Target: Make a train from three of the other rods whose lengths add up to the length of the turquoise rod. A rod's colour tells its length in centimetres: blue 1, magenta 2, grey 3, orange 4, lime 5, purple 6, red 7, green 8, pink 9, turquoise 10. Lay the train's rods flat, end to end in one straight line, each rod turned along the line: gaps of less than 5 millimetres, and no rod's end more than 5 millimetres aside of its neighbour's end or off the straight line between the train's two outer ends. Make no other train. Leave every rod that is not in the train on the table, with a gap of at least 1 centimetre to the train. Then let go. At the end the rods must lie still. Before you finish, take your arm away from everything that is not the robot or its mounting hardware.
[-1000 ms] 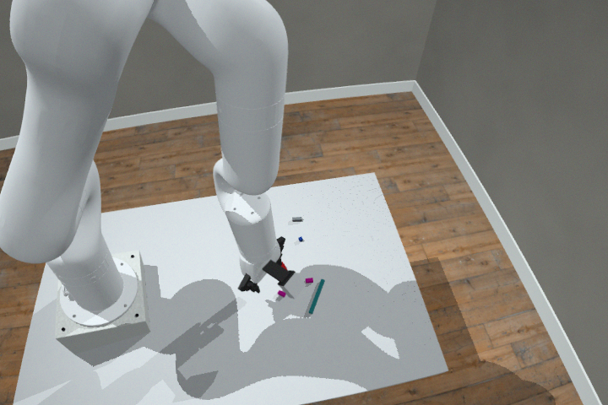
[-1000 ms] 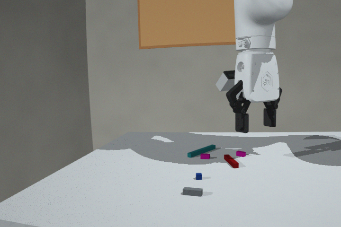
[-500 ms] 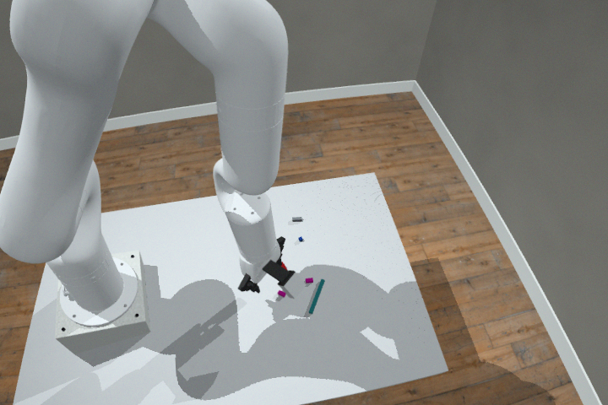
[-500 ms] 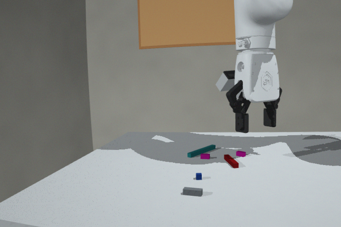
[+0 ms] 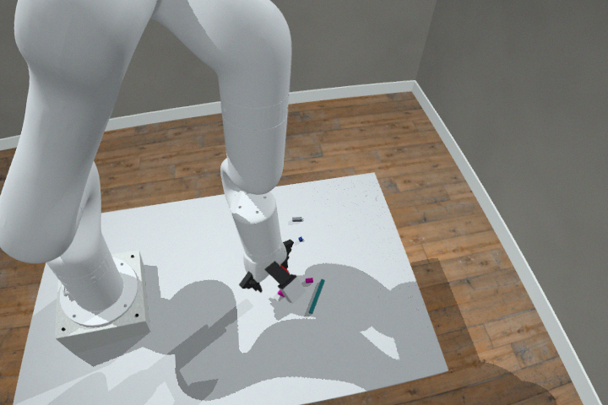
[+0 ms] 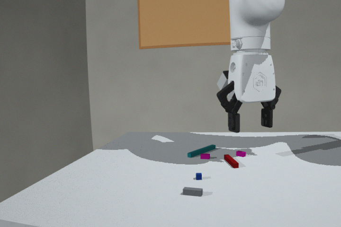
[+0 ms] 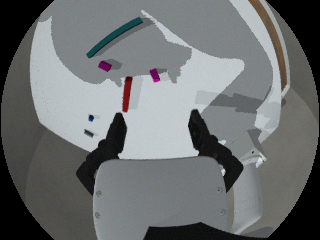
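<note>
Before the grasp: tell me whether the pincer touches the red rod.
Apart. The exterior view shows the open pincer hanging well above the table, with the red rod lying flat below it.

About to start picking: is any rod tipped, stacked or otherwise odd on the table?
Nothing stands out. The turquoise rod, red rod, both magenta rods, blue rod and grey rod lie flat and apart; the gripper hangs open above.

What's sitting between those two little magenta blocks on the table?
The red rod lies between the two magenta rods, touching neither; its far end points into the gap. The exterior and wrist views show it.
</note>
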`<action>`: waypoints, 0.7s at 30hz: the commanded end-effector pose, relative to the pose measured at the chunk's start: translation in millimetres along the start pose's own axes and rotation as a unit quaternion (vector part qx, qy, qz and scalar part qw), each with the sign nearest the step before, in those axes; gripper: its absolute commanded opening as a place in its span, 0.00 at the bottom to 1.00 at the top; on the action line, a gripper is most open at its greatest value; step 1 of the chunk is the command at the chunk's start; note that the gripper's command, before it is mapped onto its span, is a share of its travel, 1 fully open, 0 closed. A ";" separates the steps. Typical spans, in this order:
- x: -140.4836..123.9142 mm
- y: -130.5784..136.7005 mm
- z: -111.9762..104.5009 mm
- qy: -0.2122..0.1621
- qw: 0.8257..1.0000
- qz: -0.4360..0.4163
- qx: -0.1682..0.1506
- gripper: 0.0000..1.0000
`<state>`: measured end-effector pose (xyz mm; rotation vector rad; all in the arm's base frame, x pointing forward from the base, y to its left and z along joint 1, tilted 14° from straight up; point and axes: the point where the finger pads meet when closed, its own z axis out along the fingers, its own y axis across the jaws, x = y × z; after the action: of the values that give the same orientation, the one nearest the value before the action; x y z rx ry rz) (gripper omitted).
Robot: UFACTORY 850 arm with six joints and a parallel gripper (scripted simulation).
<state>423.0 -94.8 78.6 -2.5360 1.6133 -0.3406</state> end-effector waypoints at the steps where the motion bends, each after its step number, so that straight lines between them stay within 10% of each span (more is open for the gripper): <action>1: 10.1 -8.5 0.6 0.004 0.997 0.083 -0.003 1.00; 8: 20.2 -17.5 1.1 0.009 0.984 0.176 -0.005 1.00; 21: 45.1 -44.4 1.9 0.018 0.903 0.428 -0.005 1.00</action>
<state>472.2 -114.0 89.7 -1.7328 2.4056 -0.2853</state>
